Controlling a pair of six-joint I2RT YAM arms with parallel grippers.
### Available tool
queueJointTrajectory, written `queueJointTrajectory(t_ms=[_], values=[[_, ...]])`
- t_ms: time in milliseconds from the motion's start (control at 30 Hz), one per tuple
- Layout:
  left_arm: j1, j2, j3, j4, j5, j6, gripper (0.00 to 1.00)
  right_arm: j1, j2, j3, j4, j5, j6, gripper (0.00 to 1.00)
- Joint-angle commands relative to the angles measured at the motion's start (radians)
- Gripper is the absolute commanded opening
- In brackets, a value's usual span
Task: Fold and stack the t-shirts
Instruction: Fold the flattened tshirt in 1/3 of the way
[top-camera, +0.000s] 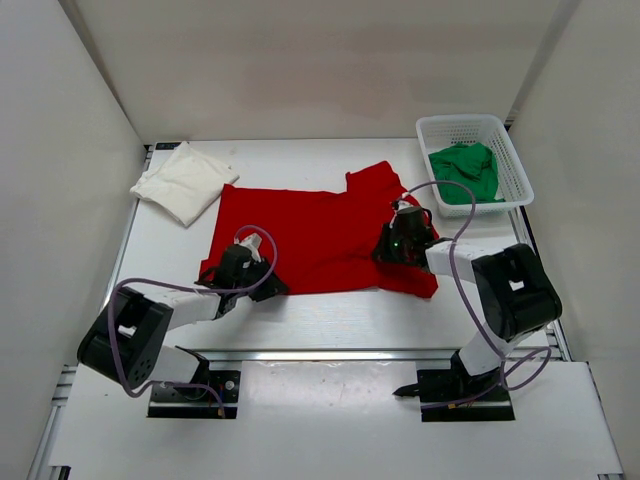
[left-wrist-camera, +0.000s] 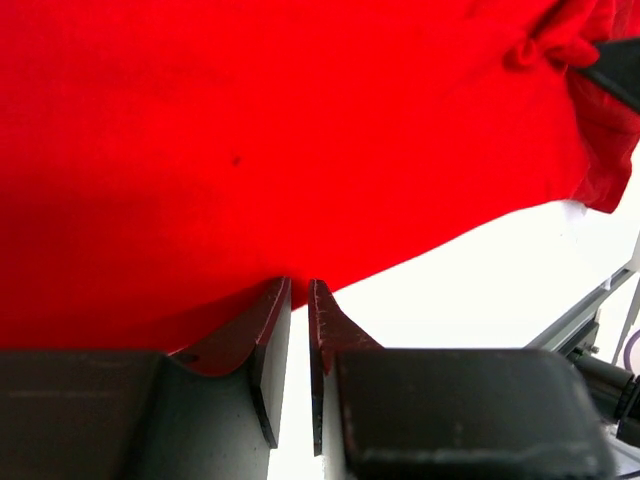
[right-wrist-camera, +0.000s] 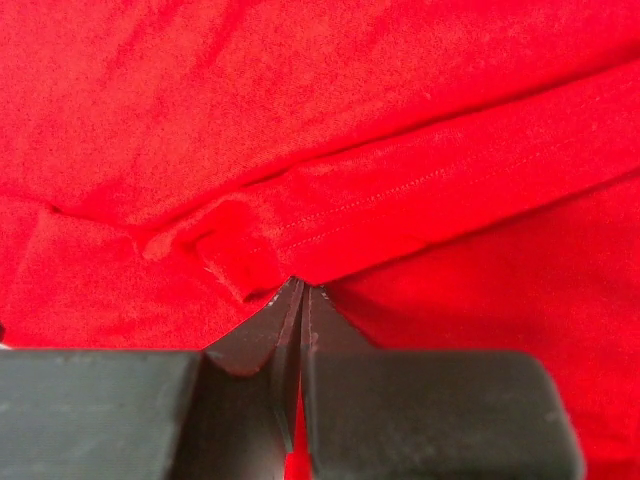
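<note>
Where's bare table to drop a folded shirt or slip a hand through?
Free: far strip between cream t-shirt and basket, beyond red t-shirt; near strip between its near edge and table front. Crowded: centre, left gripper and right gripper on the red cloth.

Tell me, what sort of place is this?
Likely a robot test cell: left arm and right arm bolted to a white table, bare white walls, a red shirt laid out for folding.

Noted: bright red plain cloth t-shirt (top-camera: 320, 235), solid colour, unpatterned, hem stitching same red. Cream-white folded cloth t-shirt (top-camera: 185, 182), plain. Green crumpled cloth t-shirt (top-camera: 465, 172), plain. White plastic mesh basket (top-camera: 515, 165), grid-holed.
</note>
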Motion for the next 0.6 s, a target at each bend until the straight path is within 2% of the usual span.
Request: queueJointTrajectory(t_ms=[0,133,333,500,567], values=[[0.027,-0.045,-0.005,-0.055,-0.006,0.038,0.25,0.018,-0.015,0.031,-0.052,0.097,-0.051,0.00],[0.093,-0.069,-0.025,-0.066,0.009,0.050,0.25,-0.011,-0.098,-0.081,-0.109,0.195,-0.034,0.00],[0.075,-0.062,-0.030,-0.071,0.031,0.041,0.25,-0.154,-0.271,-0.260,-0.140,0.250,0.018,0.00],[0.000,-0.097,0.013,-0.089,0.039,0.002,0.26,-0.094,-0.336,-0.179,-0.153,0.172,-0.002,0.00],[-0.040,-0.115,0.037,-0.092,0.016,-0.004,0.26,-0.054,-0.345,-0.158,-0.149,0.152,-0.016,0.07]])
